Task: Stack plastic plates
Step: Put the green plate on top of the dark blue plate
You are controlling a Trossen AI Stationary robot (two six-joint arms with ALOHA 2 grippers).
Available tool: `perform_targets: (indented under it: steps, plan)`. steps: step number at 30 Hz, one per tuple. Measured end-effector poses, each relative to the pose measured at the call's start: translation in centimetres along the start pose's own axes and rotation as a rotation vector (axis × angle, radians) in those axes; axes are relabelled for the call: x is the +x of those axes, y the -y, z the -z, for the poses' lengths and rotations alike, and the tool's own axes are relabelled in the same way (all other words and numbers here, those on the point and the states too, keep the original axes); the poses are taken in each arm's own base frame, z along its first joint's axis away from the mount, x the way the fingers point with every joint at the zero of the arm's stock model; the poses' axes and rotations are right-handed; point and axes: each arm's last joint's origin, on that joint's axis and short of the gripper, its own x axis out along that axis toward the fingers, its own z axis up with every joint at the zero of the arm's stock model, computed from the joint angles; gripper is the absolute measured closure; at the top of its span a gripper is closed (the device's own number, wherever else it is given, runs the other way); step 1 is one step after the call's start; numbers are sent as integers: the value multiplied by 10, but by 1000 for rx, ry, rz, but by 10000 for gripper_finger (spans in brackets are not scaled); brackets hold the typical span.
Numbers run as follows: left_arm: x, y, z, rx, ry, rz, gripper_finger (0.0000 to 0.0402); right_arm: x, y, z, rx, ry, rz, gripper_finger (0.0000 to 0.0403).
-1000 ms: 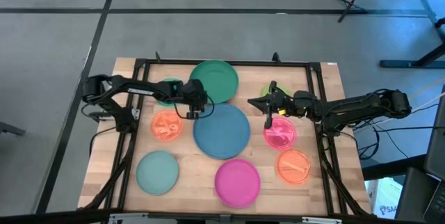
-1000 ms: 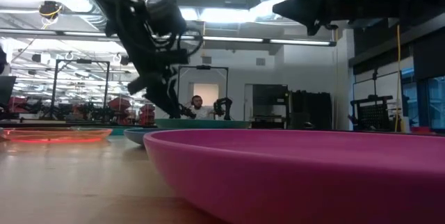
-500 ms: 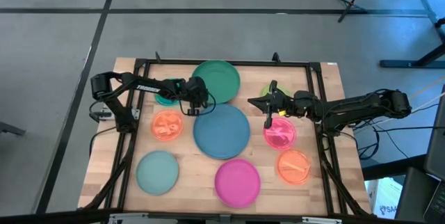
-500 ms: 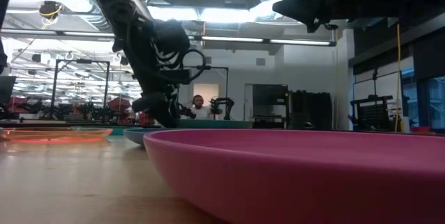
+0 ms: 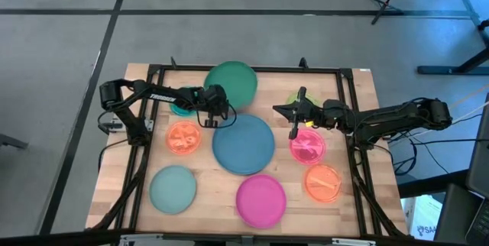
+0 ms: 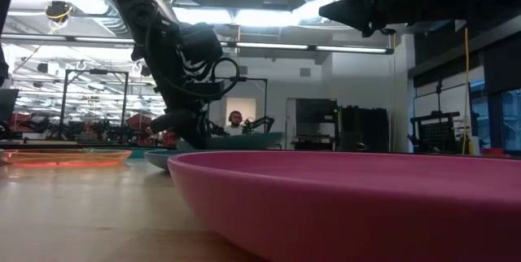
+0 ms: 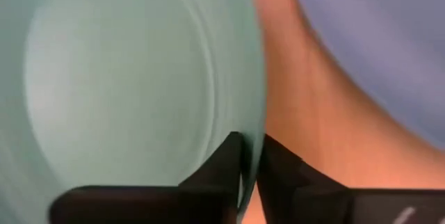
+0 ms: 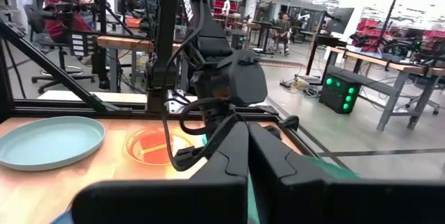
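Observation:
The large green plate (image 5: 231,83) lies at the table's far middle, and my left gripper (image 5: 219,109) is shut on its near rim. Just on the near side lies the large blue plate (image 5: 243,143), with a magenta plate (image 5: 260,199) and a pale teal plate (image 5: 173,189) along the near edge. Small translucent plates lie around them: orange (image 5: 183,137), teal (image 5: 180,105) partly under my left arm, pink (image 5: 308,145), a second orange (image 5: 323,182) and lime (image 5: 293,99), mostly hidden. My right gripper (image 5: 293,121) hovers shut between the blue and pink plates. My left gripper pinches the green plate's rim (image 7: 259,106) on the side next to the blue plate. One finger (image 7: 226,161) lies over the plate's upper face and the other outside it. The fingers slant down from the table's left. The plate (image 6: 240,140) sits slightly tilted.
A dark metal frame (image 5: 244,69) runs round the wooden table top. The magenta plate's rim (image 6: 342,205) fills the foreground of the low view. Beyond the table there are workbenches and people (image 8: 66,1).
My left gripper has come down toward the table's far edge onto the green plate's near rim and taken hold of it. The plate has since shifted a little toward the far left and now sits tilted.

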Motion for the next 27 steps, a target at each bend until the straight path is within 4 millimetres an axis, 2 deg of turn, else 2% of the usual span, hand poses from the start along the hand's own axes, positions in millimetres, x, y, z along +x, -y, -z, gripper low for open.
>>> perform_targets:
  steps: [2,6,14,20,24,27]
  plan:
    - [-2,1,-2,11,-15,-44,392,0,0,0,0,0,0,402]
    - [-13,9,-9,36,-11,-96,390,0,0,0,0,1,2,402]
    - [-57,31,-33,42,176,-95,392,0,0,0,0,1,2,402]
    - [-78,62,-47,40,307,50,392,0,0,0,0,1,2,402]
    - [-84,87,-53,47,355,185,392,0,0,0,-23,2,3,402]
    - [-84,103,-55,27,347,226,392,0,0,0,-43,3,3,402]
